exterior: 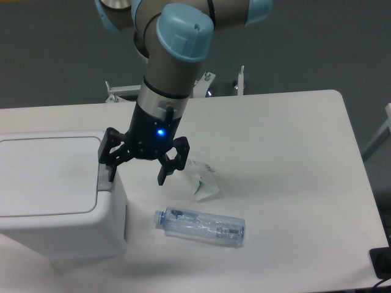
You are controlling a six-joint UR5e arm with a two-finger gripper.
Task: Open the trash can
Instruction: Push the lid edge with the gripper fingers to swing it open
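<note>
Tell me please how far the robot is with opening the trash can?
Done: the arm has reached the trash can, and the open pincer sits at its right edge, one finger over the grey push tab. In hand: lining up on that tab; whether it touches is unclear. Left: the flat lid lies closed, so pressing and opening remain. The clear bottle and crumpled wrapper lie untouched nearby.
</note>
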